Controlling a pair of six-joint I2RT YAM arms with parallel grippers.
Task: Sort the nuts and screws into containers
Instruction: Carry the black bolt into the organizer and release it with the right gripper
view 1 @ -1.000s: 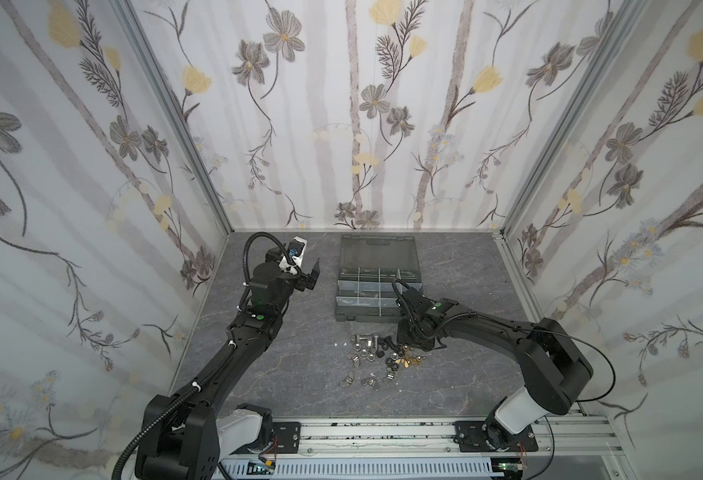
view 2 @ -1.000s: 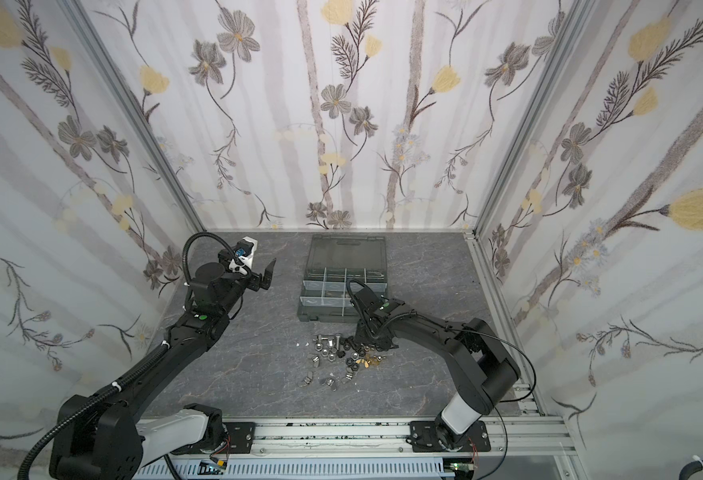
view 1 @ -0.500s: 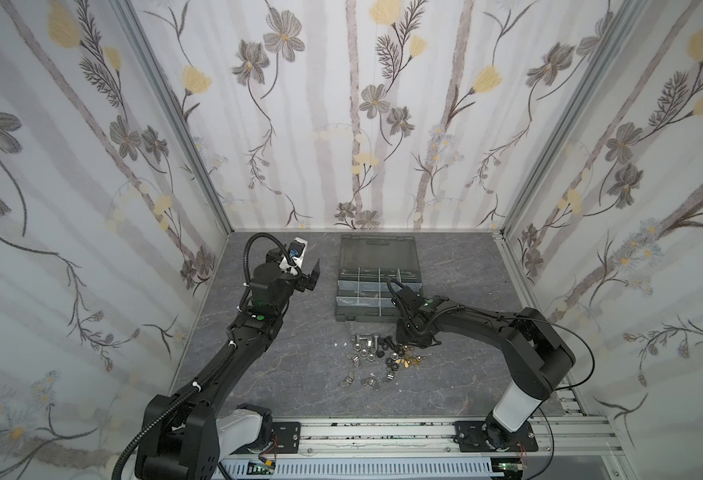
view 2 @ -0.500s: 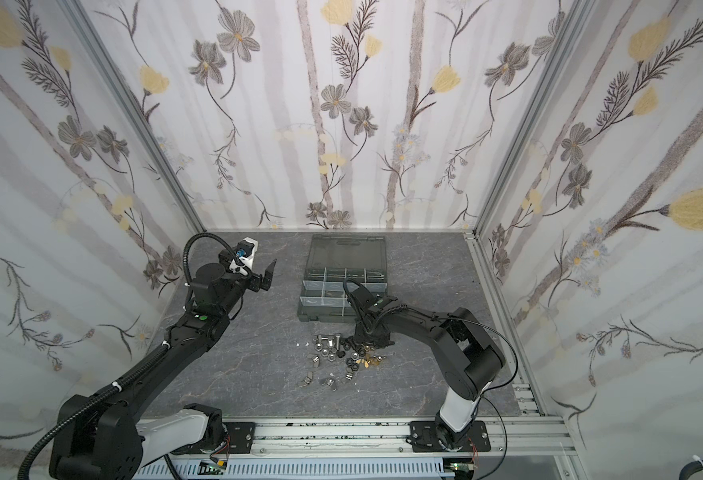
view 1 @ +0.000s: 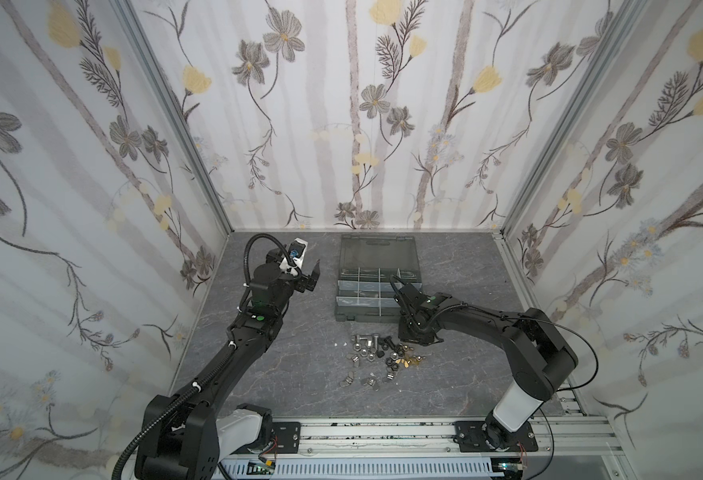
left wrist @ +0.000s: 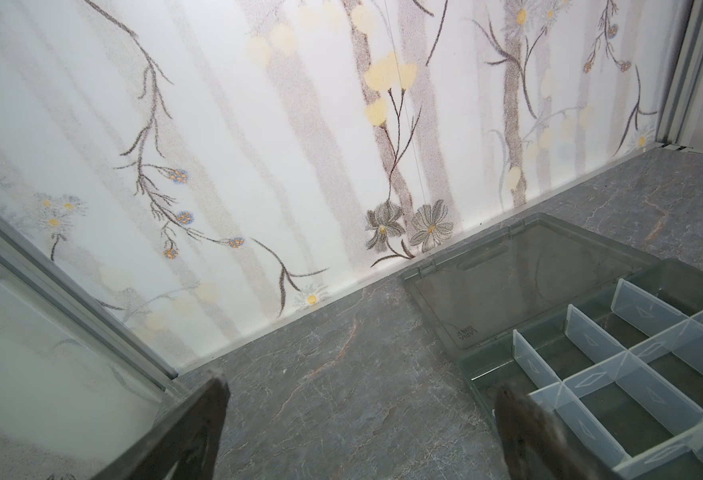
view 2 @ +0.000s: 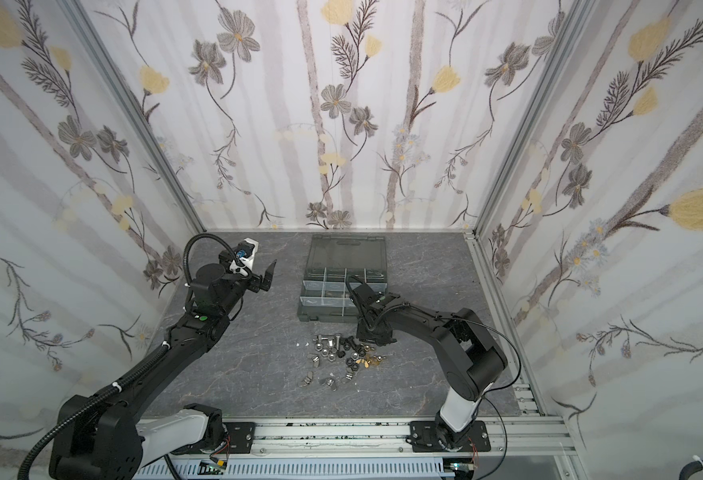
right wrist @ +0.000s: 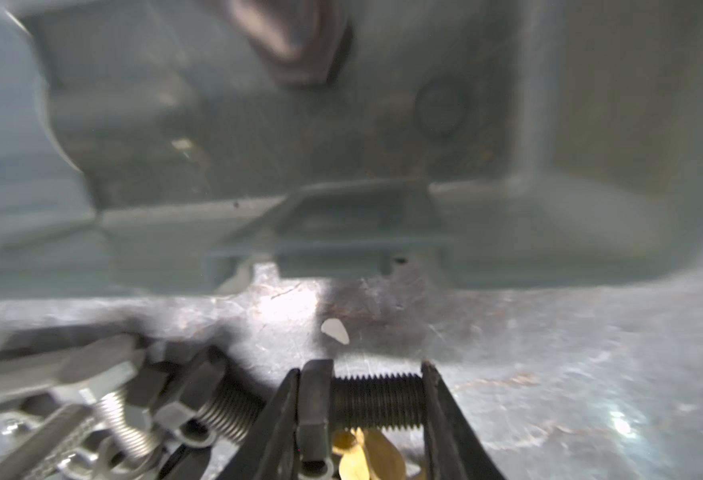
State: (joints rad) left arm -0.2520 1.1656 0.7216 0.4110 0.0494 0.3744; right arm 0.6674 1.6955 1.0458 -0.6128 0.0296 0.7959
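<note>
Loose screws and nuts (view 1: 377, 359) (view 2: 341, 359) lie in a pile on the grey table just in front of the dark organizer case (view 1: 341, 316) (view 2: 306, 318), whose compartments are the containers. My right gripper (view 1: 414, 341) (view 2: 374, 338) (right wrist: 362, 386) is down at the pile's back right edge. In the right wrist view it is shut on a black screw (right wrist: 383, 401) lengthwise, one finger on the head and one on the thread end, over a brass wing nut (right wrist: 366, 455). My left gripper (view 1: 310, 276) (view 2: 267, 275) (left wrist: 362, 386) hangs open and empty, raised left of the case.
The case's smoky lid (view 1: 379, 253) (left wrist: 528, 282) lies flat open toward the back wall. A small white speck (right wrist: 335, 330) sits between the pile and the case front (right wrist: 341, 232). Silver bolts (right wrist: 104, 374) crowd beside the held screw. Walls enclose three sides.
The right gripper's jaws have closed in on the black screw at the pile, and its arm has bent in slightly. The left arm has not moved.
</note>
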